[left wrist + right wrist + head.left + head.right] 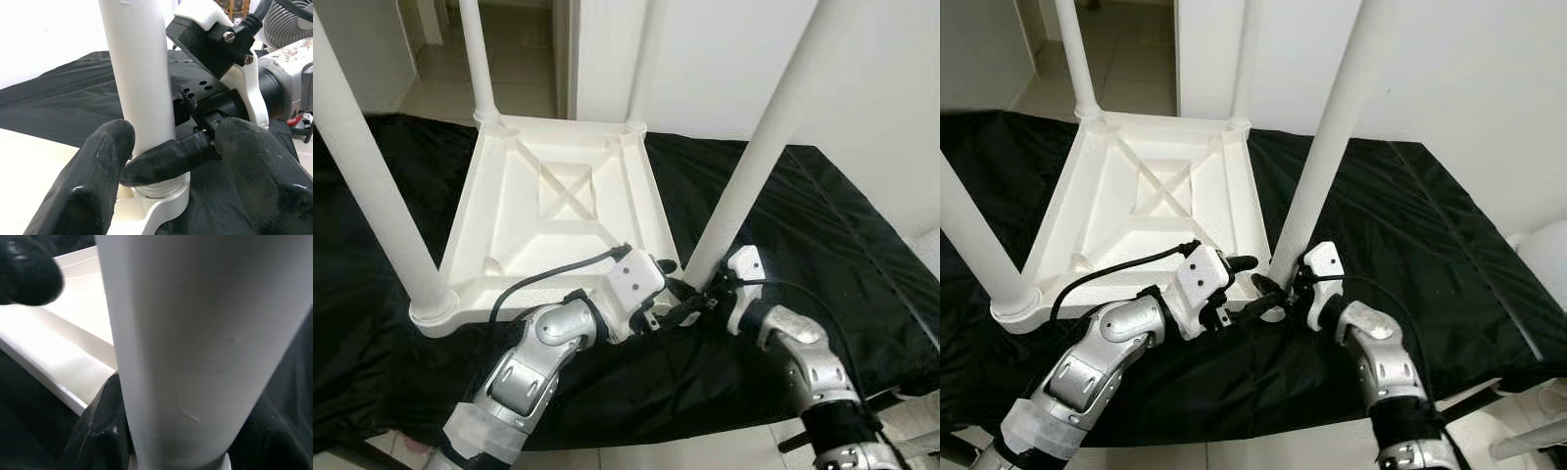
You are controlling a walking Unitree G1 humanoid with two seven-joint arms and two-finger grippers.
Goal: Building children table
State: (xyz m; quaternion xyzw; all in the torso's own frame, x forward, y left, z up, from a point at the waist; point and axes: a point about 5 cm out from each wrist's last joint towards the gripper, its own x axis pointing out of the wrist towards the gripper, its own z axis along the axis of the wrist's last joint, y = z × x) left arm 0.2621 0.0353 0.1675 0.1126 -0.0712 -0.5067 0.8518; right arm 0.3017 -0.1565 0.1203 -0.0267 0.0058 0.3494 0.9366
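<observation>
A white children's table (558, 196) lies upside down on a black cloth, its legs pointing up. At the near right corner, the leg (754, 166) stands in its socket. My right gripper (701, 300) is shut on this leg just above the socket; one of its fingers (166, 159) wraps round the base. From the left, my left gripper (666, 294) has come up to the same corner. Its fingers (93, 181) are open, spread either side of the leg's base and not touching it. The leg (195, 347) is very close in the right wrist view.
The black cloth (822, 225) covers the surface under the table and hangs over the near edge. Other legs stand at the near left (372, 186), far left (480, 59) and far right (646, 59). White walls and a doorway lie behind. A fan (288, 24) stands nearby.
</observation>
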